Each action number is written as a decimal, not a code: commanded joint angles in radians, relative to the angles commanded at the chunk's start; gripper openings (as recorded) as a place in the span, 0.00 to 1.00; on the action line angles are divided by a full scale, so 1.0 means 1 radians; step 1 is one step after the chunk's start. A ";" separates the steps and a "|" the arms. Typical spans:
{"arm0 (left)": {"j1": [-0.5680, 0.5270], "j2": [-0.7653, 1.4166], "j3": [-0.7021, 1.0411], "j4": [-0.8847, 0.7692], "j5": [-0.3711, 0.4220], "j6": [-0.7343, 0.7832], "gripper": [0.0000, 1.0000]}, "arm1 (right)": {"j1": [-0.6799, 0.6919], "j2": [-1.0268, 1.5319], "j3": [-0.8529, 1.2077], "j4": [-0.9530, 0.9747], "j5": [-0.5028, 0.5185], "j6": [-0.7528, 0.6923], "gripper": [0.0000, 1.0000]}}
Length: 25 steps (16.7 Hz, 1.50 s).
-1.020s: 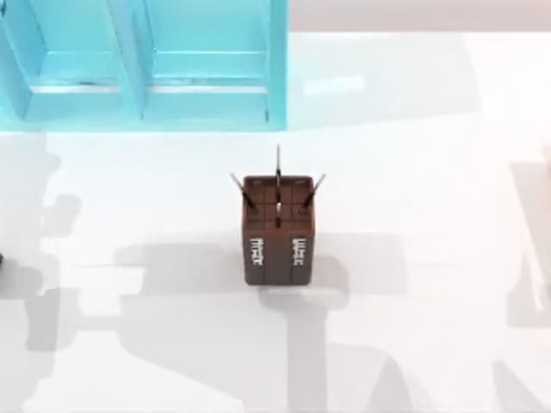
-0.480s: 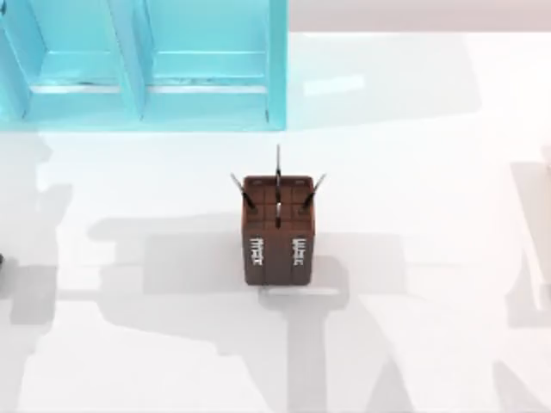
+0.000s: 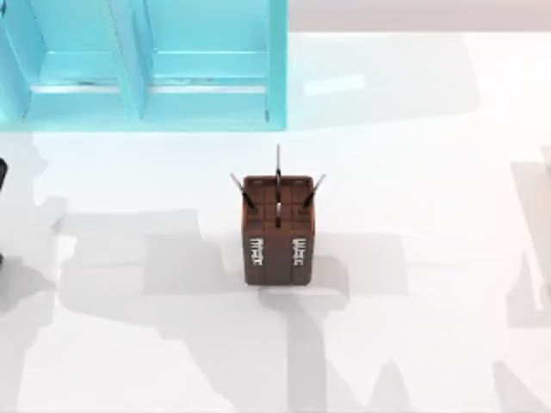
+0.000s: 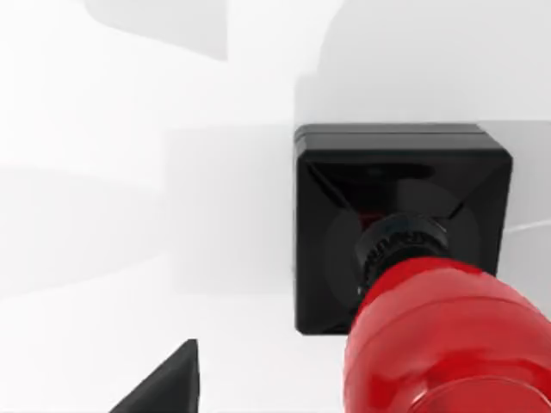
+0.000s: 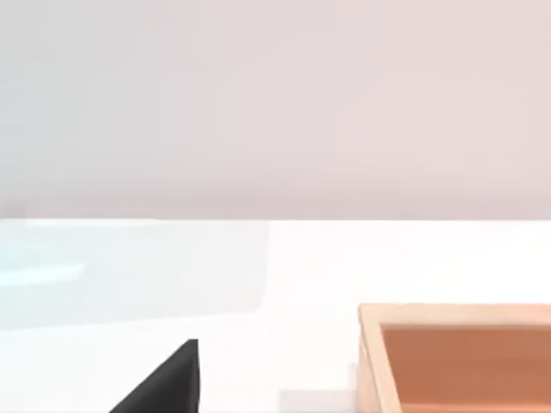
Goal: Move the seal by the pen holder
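The pen holder (image 3: 278, 229) stands upright near the middle of the white table (image 3: 430, 172), its gridded top carrying thin dark pens (image 3: 277, 176) that lean outward, white markings on its front face. Bare table surrounds it on all four sides; the widest open stretch lies to its right and toward the near edge. The cyan shelf unit (image 3: 142, 64) runs along the far left of the table, its front edge well apart from the pen holder, with a clear strip of table between them. A dark piece of the left arm (image 3: 3, 172) sits at the table's left edge, well apart from the pen holder.

The left wrist view adds the seal (image 4: 400, 232): a black square base resting flat on the white surface, with its glossy red knob (image 4: 439, 335) rising toward the camera. Open table lies beside the base on the visible sides. One dark fingertip of the left gripper (image 4: 168, 383) shows at the frame's edge, apart from the seal; whether that gripper is wide or narrow cannot be told.

The right wrist view shows a pale wooden box (image 5: 456, 357) with an orange interior on the table and one dark fingertip of the right gripper (image 5: 168, 383); its opening cannot be told either.
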<state>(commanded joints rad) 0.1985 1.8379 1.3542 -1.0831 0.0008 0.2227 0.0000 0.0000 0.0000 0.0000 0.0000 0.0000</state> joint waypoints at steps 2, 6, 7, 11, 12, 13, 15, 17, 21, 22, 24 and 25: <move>0.001 0.022 -0.068 0.093 0.000 0.002 1.00 | 0.000 0.000 0.000 0.000 0.000 0.000 1.00; 0.003 0.042 -0.135 0.173 0.000 0.004 1.00 | 0.000 0.000 0.000 0.000 0.000 0.000 1.00; 0.003 0.042 -0.135 0.173 0.000 0.004 1.00 | 0.000 0.000 0.000 0.000 0.000 0.000 1.00; 0.003 0.042 -0.135 0.173 0.000 0.004 0.85 | 0.000 0.000 0.000 0.000 0.000 0.000 1.00; 0.003 0.042 -0.135 0.173 0.000 0.004 0.77 | 0.000 0.000 0.000 0.000 0.000 0.000 1.00; 0.003 0.042 -0.135 0.173 0.000 0.004 0.70 | 0.000 0.000 0.000 0.000 0.000 0.000 1.00; 0.003 0.042 -0.135 0.173 0.000 0.004 0.55 | 0.000 0.000 0.000 0.000 0.000 0.000 1.00; 0.003 0.042 -0.135 0.173 0.000 0.004 0.40 | 0.000 0.000 0.000 0.000 0.000 0.000 1.00; 0.003 0.042 -0.135 0.173 0.000 0.004 0.10 | 0.000 0.000 0.000 0.000 0.000 0.000 1.00; 0.003 0.042 -0.135 0.173 0.000 0.004 0.02 | 0.000 0.000 0.000 0.000 0.000 0.000 1.00; 0.003 0.042 -0.135 0.173 0.000 0.004 0.00 | 0.000 0.000 0.000 0.000 0.000 0.000 1.00; 0.003 0.042 -0.135 0.173 0.000 0.004 0.00 | 0.000 0.000 0.000 0.000 0.000 0.000 1.00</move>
<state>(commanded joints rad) 0.2018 1.8802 1.2192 -0.9103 0.0010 0.2267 0.0000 0.0000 0.0000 0.0000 0.0000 0.0000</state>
